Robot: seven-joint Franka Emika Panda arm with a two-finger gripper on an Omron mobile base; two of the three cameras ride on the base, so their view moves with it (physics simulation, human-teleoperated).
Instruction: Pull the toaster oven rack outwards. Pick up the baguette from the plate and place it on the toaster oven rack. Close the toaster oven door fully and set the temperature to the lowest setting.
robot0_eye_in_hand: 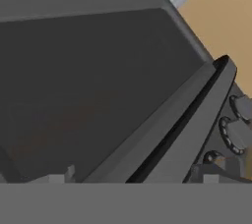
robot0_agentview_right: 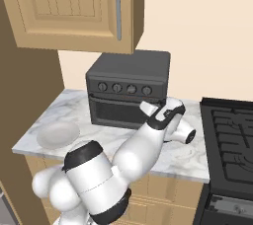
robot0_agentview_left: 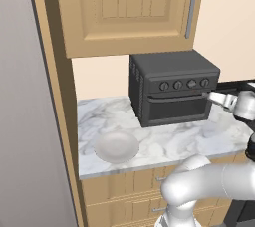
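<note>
Gripper [robot0_agentview_left: 215, 96] beside toaster oven door [robot0_agentview_left: 177, 107]

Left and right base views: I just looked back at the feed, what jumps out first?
The dark toaster oven sits at the back of the marble counter under the wooden cabinet, its door up against the front. The white arm sweeps across the foreground, with the gripper at the door's right end below the knobs. The pale plate lies empty near the counter's front left.

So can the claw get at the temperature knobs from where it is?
Probably yes: the claw sits at the toaster oven's right front corner, the door is shut, and nothing stands before the knobs.
</note>
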